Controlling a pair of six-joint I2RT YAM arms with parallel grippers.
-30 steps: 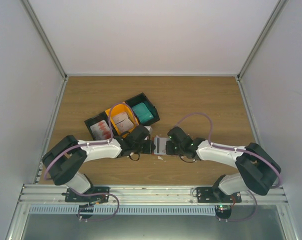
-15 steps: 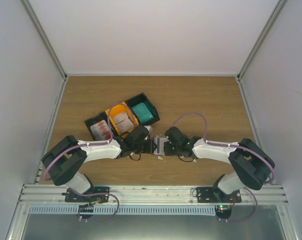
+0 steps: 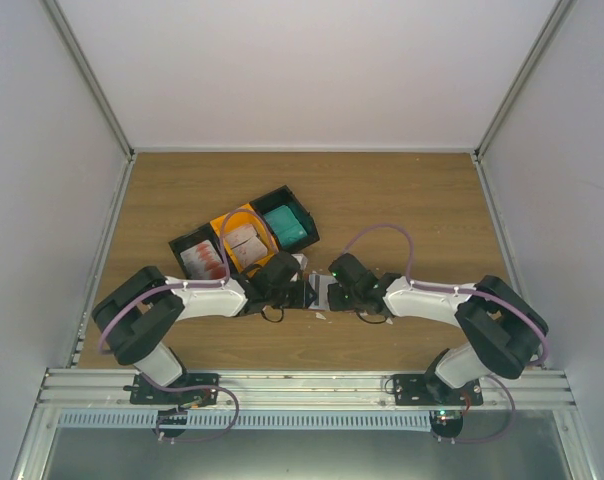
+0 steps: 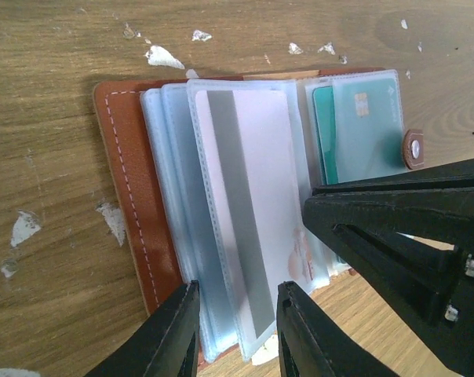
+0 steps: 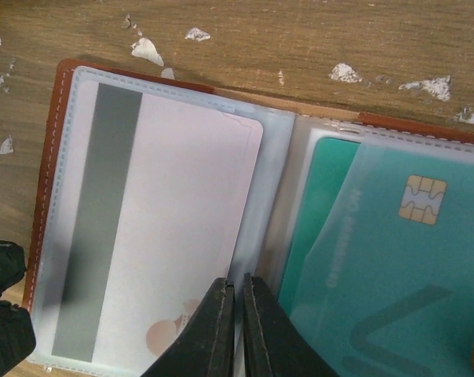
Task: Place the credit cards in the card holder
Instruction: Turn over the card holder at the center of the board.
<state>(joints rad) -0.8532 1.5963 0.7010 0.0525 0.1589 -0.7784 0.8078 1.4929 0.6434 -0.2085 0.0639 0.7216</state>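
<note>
the card holder lies open and flat on the wooden table, between the two arms and just in front of the bins. its reddish-brown leather cover shows along the left edge, with white stitching. a fan of clear sleeves spreads across it.

the uppermost sleeve on the left half holds a white card with a grey stripe down its length and a reddish mark near the bottom. on the right half, two teal cards sit in overlapping sleeves, and the upper one shows a small chip. the closing tab sticks out at the right edge, beside the teal cards.

the left gripper stands partly open at the near edge of the holder. its two fingers straddle the lower ends of the fanned sleeves, and whether they press on them cannot be told.

the right gripper has its fingers drawn almost together, with only a thin slit between them. they appear to pinch the right edge of the sleeve with the white card, at the fold of the holder.

behind the holder, a black bin holds white cards with red marks, an orange bin holds whitish-grey cards, and a second black bin holds teal ones. small white scraps dot the wood around the holder.
</note>
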